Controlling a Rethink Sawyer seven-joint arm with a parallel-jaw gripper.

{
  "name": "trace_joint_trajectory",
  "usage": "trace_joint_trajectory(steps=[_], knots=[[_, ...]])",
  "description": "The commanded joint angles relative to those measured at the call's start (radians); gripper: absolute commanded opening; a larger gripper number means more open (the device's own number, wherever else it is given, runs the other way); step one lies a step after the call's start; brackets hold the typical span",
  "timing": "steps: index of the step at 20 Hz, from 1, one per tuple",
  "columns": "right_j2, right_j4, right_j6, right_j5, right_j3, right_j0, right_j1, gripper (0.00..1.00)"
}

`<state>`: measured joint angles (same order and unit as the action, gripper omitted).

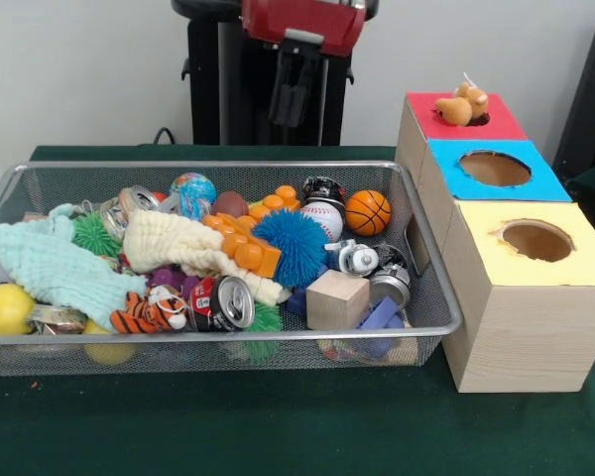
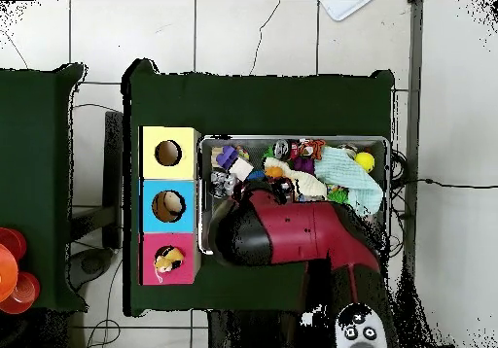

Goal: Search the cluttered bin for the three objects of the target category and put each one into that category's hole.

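1. This is a robotics lab, set up for a sorting test rather than anyone's home or shop.
2. A red and black robot arm (image 2: 302, 235) stands on a black pedestal (image 1: 233, 74) at a table (image 1: 278, 426) draped in dark green cloth.
3. The floor (image 2: 233, 38) is pale tile, with loose cables (image 2: 443, 183) running across it.
4. The wall (image 1: 79, 69) behind is plain and bare.
5. A wire-mesh bin (image 1: 431, 297) of mixed toys sits beside wooden boxes (image 1: 521, 337) with coloured, holed tops, laid out like test props.
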<state>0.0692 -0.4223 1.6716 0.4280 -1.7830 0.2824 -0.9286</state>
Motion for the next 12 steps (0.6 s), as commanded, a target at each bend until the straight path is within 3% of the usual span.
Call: trace_joint_trajectory(steps=[1,12], knots=[[0.066,-0.122,-0.089,-0.011,0.054,0.031,0.073,0.00],[0.079,-0.252,-0.095,-0.047,0.113,0.043,0.122,0.00]])
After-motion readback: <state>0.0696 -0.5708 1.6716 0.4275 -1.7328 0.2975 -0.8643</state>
